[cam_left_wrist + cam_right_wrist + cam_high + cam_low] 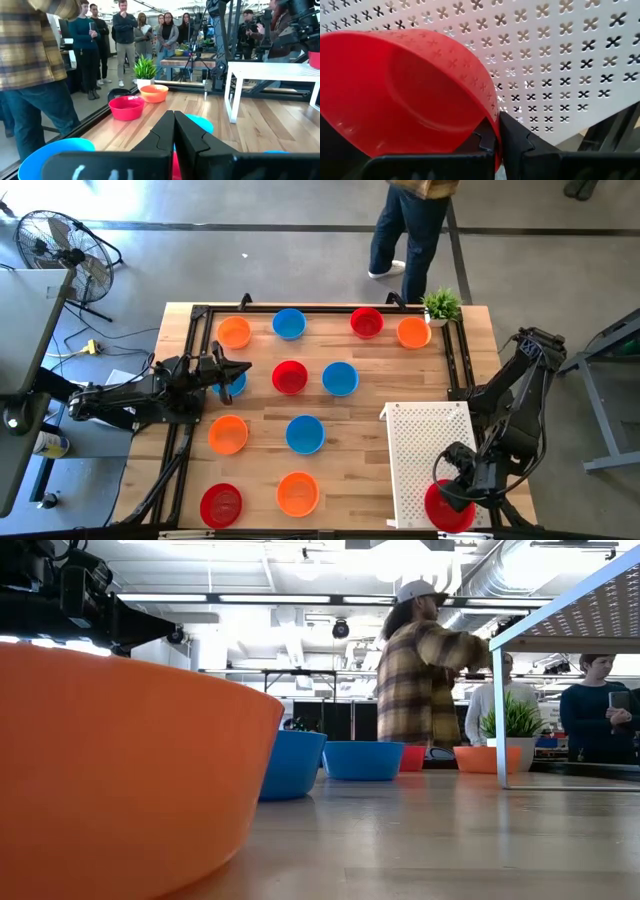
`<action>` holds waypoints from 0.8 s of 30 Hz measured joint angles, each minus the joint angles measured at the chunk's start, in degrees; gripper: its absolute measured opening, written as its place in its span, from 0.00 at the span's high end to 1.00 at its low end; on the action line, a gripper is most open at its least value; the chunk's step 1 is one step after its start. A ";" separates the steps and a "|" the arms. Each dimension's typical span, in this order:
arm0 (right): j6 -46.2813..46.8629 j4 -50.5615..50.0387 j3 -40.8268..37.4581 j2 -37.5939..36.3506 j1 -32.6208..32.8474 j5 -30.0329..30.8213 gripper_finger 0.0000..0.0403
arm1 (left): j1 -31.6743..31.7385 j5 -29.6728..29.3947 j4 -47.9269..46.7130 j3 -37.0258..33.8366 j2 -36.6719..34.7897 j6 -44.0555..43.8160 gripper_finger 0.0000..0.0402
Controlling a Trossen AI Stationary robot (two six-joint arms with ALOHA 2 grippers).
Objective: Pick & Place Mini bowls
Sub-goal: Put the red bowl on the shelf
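Note:
Several glossy mini bowls in red, orange and blue sit on the wooden table, among them a red bowl [290,377], a blue bowl [340,378] and an orange bowl [297,493]. My left gripper [240,369] [174,131] is shut with nothing between its fingers. It hovers over a partly hidden blue bowl [231,386] at the table's left. My right gripper [456,477] [496,131] is shut on a red bowl [450,507] at the near right corner of the white perforated tray [425,442]. My right gripper pinches the red bowl's rim [493,116], one finger inside the bowl and one outside. The bowl is tilted in front of the tray's perforated top [560,65]. Whether it rests on the tray, I cannot tell.
A black rail frame [300,309] borders the work area. A small potted plant [441,305] stands at the far right corner. A person [410,230] stands beyond the far edge, with onlookers behind. In the low view a big orange bowl [120,770] fills the near left.

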 joint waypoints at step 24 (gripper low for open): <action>0.16 1.42 0.02 1.60 -0.38 0.14 0.91 | 0.00 0.04 0.00 0.00 0.00 -0.02 1.00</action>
